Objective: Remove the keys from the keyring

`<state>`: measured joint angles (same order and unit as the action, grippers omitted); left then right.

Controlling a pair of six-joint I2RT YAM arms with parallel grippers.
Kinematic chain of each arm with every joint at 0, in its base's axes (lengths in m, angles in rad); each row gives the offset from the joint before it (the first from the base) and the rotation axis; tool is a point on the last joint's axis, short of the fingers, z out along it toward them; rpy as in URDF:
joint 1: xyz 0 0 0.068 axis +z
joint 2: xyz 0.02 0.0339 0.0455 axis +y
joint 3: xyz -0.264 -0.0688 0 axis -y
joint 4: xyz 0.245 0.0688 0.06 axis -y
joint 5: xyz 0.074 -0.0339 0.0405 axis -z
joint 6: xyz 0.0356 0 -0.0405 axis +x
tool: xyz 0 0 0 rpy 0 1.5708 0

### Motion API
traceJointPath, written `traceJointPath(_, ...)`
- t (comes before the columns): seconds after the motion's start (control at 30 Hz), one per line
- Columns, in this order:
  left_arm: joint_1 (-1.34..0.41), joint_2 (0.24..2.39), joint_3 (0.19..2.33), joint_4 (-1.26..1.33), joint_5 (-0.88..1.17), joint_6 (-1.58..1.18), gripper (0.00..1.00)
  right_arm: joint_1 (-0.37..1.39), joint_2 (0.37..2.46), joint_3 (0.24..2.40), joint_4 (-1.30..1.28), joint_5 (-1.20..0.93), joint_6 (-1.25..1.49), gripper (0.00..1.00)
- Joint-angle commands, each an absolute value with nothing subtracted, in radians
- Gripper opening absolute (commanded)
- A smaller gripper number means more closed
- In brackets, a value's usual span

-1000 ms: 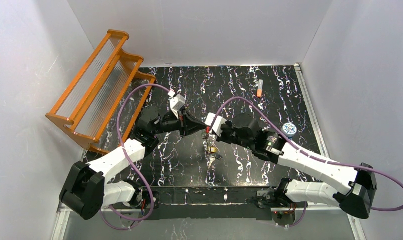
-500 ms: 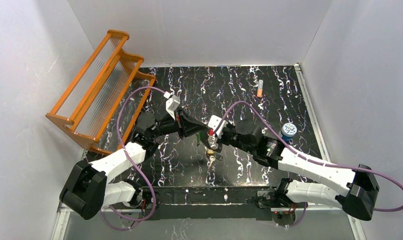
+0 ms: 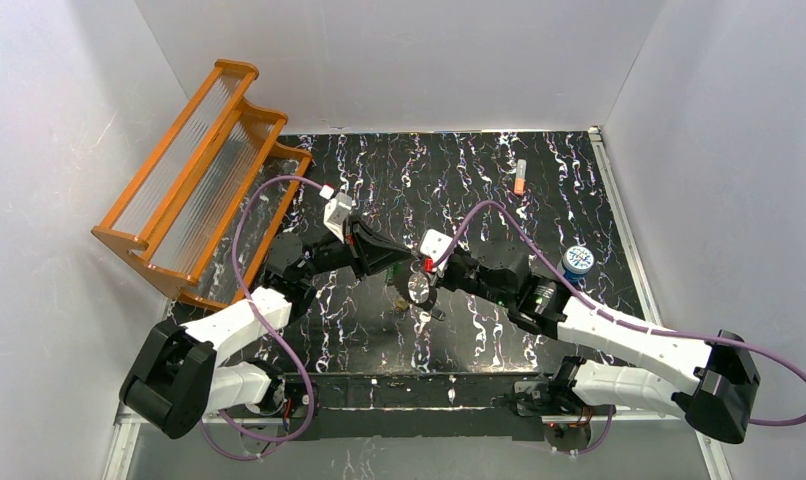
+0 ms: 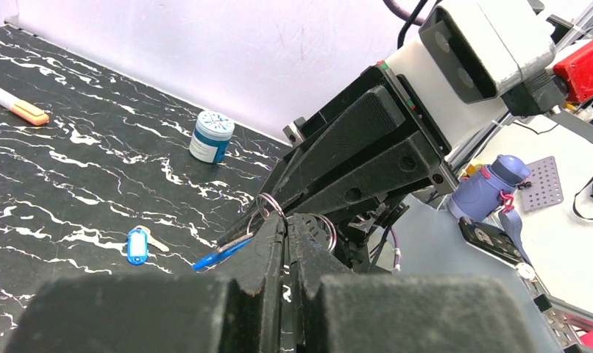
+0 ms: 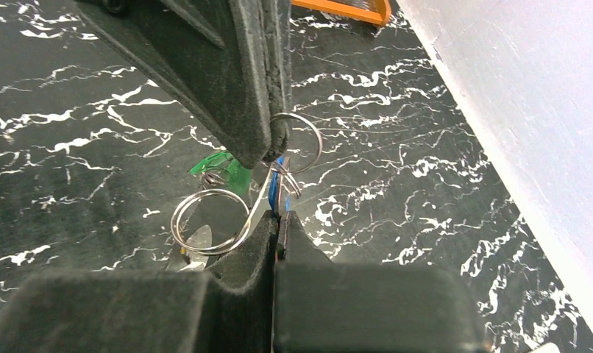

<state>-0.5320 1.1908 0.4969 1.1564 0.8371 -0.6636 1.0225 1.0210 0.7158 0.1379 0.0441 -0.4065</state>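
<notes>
The bunch of keys hangs between my two grippers above the middle of the table. My left gripper is shut on a thin silver ring of the keyring. A larger silver loop hangs below it with a green-headed key and a plain silver key. My right gripper is shut on the blue-headed key, right next to the left fingertips. In the top view the left gripper and the right gripper meet tip to tip.
A separate key with a blue tag lies on the table. A blue-and-white jar stands at the right, an orange-and-white tube at the back. An orange rack leans at the back left.
Both grippers have shifted a little with the bunch between them. The right wrist has turned and the large loop now shows under the fingertips.
</notes>
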Motion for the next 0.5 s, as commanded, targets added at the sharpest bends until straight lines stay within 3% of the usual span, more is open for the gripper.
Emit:
traceJointPath(0.0,-0.532,1.184,0.512,1.293,0.814,-0.662,0.00,1.023,1.022,0.741,0.108,-0.089,-0.369,0.01)
traceJointPath(0.47,-0.529,1.210,0.524,1.249,0.741,-0.583,0.00,1.030,1.033,0.805,0.052,-0.175,-0.353,0.01)
